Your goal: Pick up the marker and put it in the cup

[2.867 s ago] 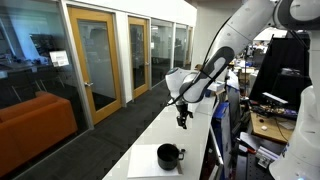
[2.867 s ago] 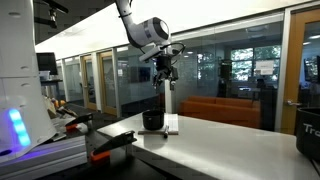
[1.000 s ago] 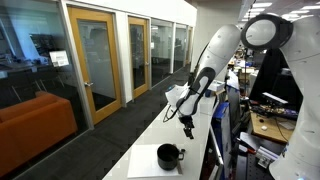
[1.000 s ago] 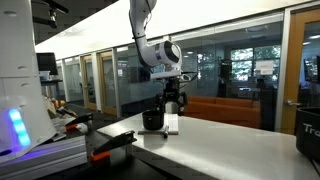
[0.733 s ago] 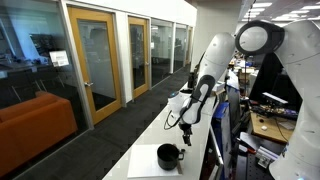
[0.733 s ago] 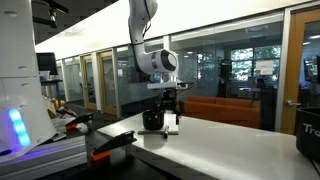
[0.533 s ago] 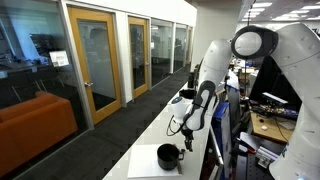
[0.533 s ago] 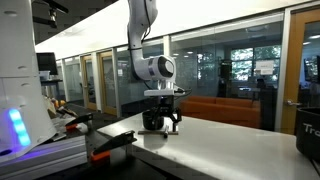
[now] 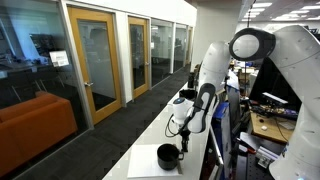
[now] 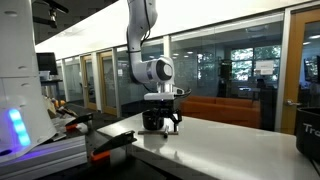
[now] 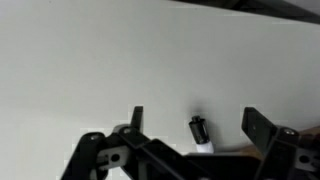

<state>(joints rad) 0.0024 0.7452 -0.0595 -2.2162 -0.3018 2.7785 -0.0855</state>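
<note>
Has brought the gripper (image 9: 184,141) down closer to the table (image 9: 150,135) than a second ago, just beside the cup (image 9: 168,156), jaws spread wide astride the marker (image 11: 200,132) lying ungrasped on the white top.

White rounded arm (image 9: 262,45), black joint bands, black gripper (image 11: 193,118)

Office, glass walls (image 9: 30,50), wood drs (image 9: 88,62) — orange sofa (image 9: 35,125)

Glossy black cup (image 9: 168,156) stands upright; black-capped marker (image 11: 200,133) seemingly lies flat.
</note>
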